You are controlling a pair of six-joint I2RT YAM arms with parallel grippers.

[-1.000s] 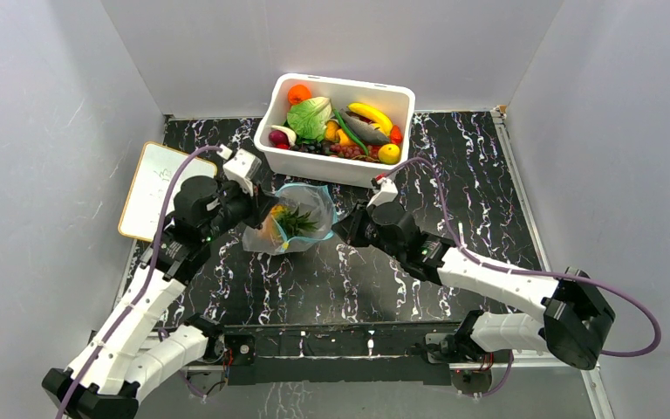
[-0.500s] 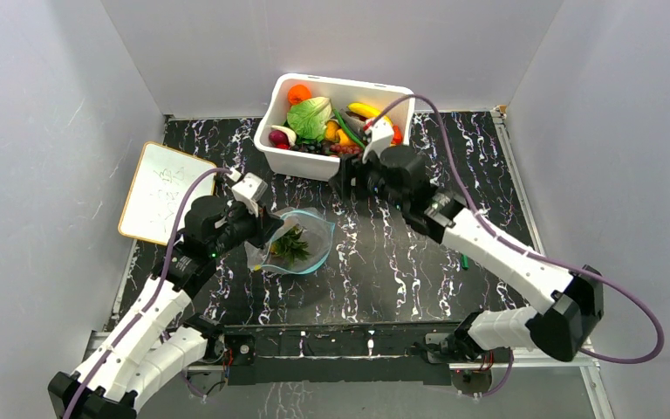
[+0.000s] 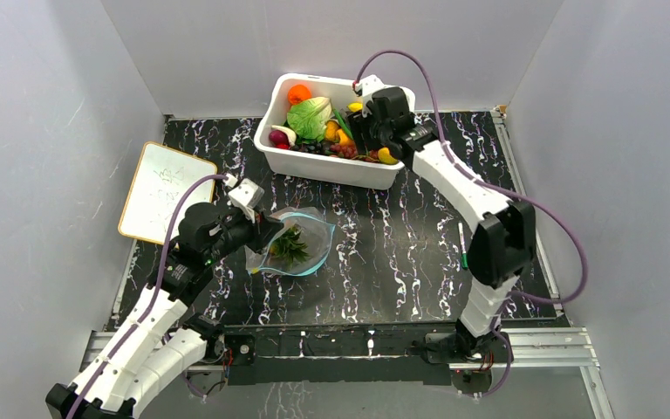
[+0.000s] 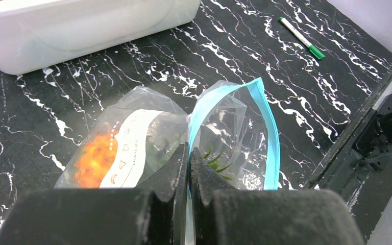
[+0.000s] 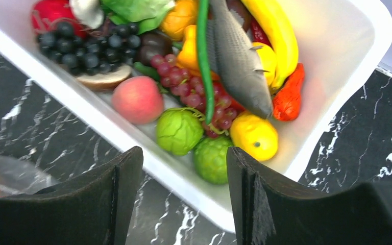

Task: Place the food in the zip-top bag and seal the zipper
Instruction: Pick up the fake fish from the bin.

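Top external view: white tub [image 3: 324, 166], loaded with toy food [image 3: 312, 118]. Zip-top bag [image 3: 304, 247] lies near the tub on its front side, toward the tub's left end, not touching it.

Left gripper [image 4: 188, 153]: pinched together on the bag's mouth edge, mouth standing open.

Right gripper [image 5: 184, 168]: hovers above the tub's right end, jaws apart, nothing between them.

Pineapple [image 4: 96, 158] sits inside the bag, in front of the tub. Zipper [image 4: 266, 127] gapes, unsealed.

Judgement: one item bagged. More food probably to fetch from the tub. Sealing not yet begun.
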